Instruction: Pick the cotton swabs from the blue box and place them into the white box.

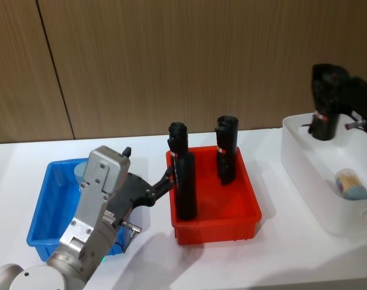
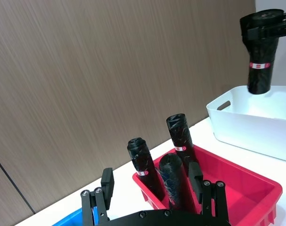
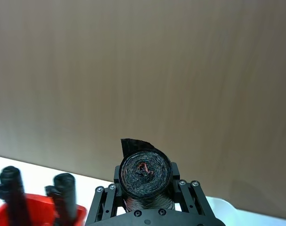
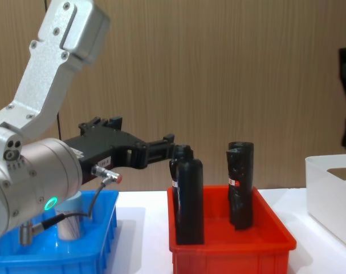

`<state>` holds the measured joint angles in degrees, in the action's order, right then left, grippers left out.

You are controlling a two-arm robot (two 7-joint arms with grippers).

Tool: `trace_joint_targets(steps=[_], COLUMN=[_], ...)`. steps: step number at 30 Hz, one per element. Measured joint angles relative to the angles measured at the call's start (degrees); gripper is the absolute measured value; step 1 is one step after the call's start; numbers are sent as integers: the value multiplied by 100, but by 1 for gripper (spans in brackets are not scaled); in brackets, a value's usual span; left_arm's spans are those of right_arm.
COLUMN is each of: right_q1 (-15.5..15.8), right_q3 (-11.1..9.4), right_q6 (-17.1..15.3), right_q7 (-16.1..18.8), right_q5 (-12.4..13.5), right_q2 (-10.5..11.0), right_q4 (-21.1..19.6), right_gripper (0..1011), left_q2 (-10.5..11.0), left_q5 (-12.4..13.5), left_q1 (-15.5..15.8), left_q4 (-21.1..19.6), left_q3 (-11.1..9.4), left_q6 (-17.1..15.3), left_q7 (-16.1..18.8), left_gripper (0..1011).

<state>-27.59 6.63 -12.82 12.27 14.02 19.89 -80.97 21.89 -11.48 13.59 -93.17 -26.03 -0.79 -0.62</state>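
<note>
- Blue box: set at the left of the white table, just beside the red bin. A cotton swab tub with a pale lid is seen at its far side, largely hidden by the left arm; in the chest view the tub's clear body is seen standing in the box.
- Left gripper: held above the blue box's right side, pointed toward the red bin. Its fingers are seen apart in the left wrist view, with nothing between them; the tips are close to the nearest black cylinder.
- Red bin: placed at the middle of the table, between the blue box and the white box. Three black cylinders are stood upright inside, as counted in the left wrist view: two at the left side, one at the right. A small red-and-white label is borne by the right one.
- White box: set at the right of the table, apart from the red bin. One cotton swab tub is lying on its side within, pale blue lid toward the near end.
- Right gripper: held high over the far end of the white box, clamped on a black cylinder that bears a red-and-white label. The cylinder's end is seen gripped between the jaws in the right wrist view.
- Wood-panelled wall: standing behind the table.
</note>
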Motion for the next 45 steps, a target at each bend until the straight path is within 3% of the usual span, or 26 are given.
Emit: trace_joint_targets(steps=[12, 30, 33, 39, 45], right_q1=[2, -89, -106, -141, -154], right_q3=[-191, -358, -371, -393, -415], right_q6=[-241, -425, -428, -428, -401], right_q7=[-419, -691, -713, -744, -759], right_q5=[-32, 12, 15, 31, 51], right_q2=[135, 211, 215, 216, 217], right_q4=[273, 772, 838, 1004, 1101], right_gripper=[543, 545, 592, 814, 950], left_q2=[0, 0, 0, 0, 0], left_q5=[0, 0, 0, 0, 0], left_q1=[0, 0, 0, 0, 0], left_q4=[0, 0, 0, 0, 0], left_q3=[0, 0, 0, 0, 0], left_q6=[0, 0, 0, 0, 0], left_q7=[0, 0, 0, 0, 0], left_gripper=[1004, 1004, 1004, 1004, 1004])
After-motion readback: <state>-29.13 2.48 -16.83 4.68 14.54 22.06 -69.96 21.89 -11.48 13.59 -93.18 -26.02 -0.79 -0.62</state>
